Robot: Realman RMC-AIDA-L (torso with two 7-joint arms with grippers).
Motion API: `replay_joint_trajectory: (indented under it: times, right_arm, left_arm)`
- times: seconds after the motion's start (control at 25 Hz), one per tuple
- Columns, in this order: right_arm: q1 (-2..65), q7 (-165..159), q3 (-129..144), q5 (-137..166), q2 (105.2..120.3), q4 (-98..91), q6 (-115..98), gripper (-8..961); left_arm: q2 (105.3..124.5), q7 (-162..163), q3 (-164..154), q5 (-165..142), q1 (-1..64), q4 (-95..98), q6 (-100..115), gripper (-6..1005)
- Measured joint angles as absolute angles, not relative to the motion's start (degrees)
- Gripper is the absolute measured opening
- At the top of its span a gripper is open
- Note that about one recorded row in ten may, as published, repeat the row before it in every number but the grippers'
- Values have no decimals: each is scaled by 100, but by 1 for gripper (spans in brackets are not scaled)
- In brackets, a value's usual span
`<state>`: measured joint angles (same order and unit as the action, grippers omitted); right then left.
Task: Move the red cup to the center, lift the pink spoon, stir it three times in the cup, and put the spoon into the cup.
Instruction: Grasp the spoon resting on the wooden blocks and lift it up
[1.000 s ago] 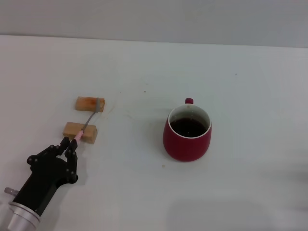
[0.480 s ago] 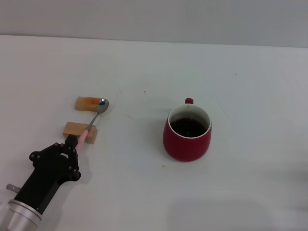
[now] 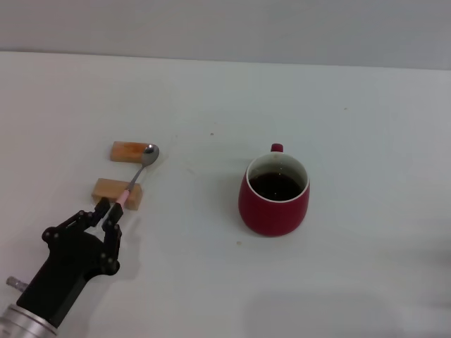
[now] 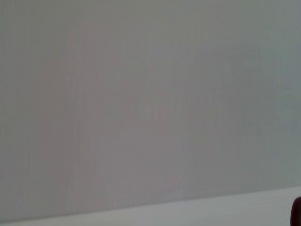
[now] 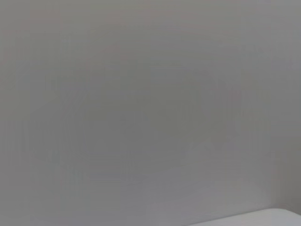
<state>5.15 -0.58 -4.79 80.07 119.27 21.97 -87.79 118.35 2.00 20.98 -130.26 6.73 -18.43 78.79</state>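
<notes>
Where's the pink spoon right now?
In the head view, the pink spoon lies on the table's left side across two wooden blocks, well left of the red cup, with the left gripper at its handle end.

A bare test setup, likely a lab. A plain white bench (image 3: pixel 366 105) meets a blank grey wall (image 3: pixel 225 24). Two tan wooden blocks (image 3: pixel 131 151) serve as props.

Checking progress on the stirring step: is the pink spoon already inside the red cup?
No, the pink spoon lies across two wooden blocks, well apart from the red cup, with the left gripper at its handle end.
</notes>
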Motion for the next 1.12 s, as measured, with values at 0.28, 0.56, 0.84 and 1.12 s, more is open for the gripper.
replay_joint_trajectory:
  times: [0.28,0.56,0.84,1.12]
  right_arm:
    - [519,-58,-474,8007,11927,2189,-8778,0]
    - [514,-55,-474,8021,11927,2188,-8778,0]
    - [525,-52,-475,8036,11927,2188,-8779,-1]
    - [528,-52,-475,8042,11927,2188,-8780,-1]
  left_arm:
    - [11848,215,2101,-13004,713,-1783,7535,290]
    - [11847,153,2116,-12980,724,-1784,7517,434]
    - [11847,149,2119,-12972,776,-1759,7251,650]
    - [11854,162,2118,-12972,847,-1731,7055,814]
